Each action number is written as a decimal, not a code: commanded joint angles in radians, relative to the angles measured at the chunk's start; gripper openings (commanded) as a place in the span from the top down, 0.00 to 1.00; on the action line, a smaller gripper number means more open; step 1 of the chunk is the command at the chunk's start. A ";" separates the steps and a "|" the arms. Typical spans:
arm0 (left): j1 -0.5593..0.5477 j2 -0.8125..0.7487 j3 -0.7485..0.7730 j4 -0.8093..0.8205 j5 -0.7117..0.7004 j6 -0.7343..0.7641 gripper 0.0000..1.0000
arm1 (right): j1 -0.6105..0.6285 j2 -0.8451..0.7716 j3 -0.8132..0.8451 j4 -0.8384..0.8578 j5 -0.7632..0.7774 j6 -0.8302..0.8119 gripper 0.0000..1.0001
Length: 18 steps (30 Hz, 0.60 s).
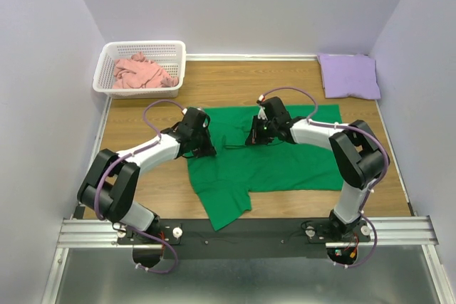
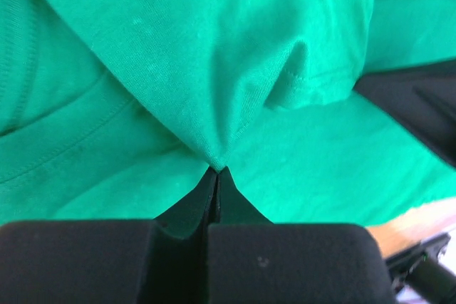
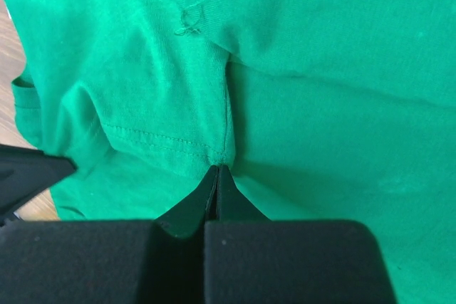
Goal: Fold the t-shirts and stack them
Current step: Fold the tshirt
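Observation:
A bright green t-shirt [image 1: 278, 161] lies spread across the middle of the wooden table, one part hanging over the near edge. My left gripper [image 1: 206, 149] is at its left side, shut on a pinched fold of the green cloth [image 2: 217, 165]. Near the shirt's top middle my right gripper [image 1: 254, 137] is shut on a hemmed edge of the same shirt [image 3: 222, 161]. A lavender purple t-shirt [image 1: 348, 75] lies folded at the back right corner. A salmon pink t-shirt [image 1: 141, 73] sits crumpled in the basket.
A white plastic lattice basket [image 1: 171, 53] stands at the back left corner. Pale walls close in the table on three sides. Bare wood [image 1: 142, 112] shows left of the green shirt, and a metal rail [image 1: 242, 233] runs along the near edge.

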 commanded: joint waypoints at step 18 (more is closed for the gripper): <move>0.062 0.029 0.075 -0.132 0.088 0.128 1.00 | -0.013 0.035 0.162 -0.197 0.053 -0.126 0.99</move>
